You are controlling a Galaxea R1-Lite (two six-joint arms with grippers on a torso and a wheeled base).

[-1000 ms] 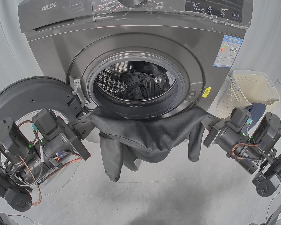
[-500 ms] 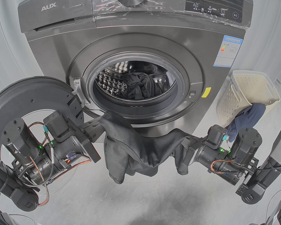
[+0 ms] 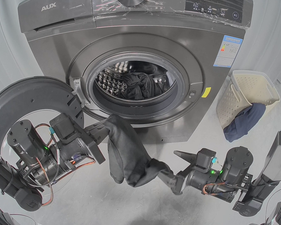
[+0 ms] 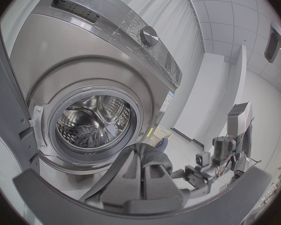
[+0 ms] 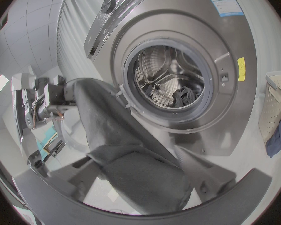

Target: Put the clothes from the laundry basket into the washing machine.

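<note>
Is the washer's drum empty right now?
No, a dark garment lies bunched inside the drum.

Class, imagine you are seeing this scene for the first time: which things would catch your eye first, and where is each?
The open washing machine dominates the middle, with black clothes lying in its drum. In front of it a dark grey garment hangs from the left gripper, its lower end draped over one side of the open right gripper. To the right, a blue garment spills from the cream laundry basket.
</note>
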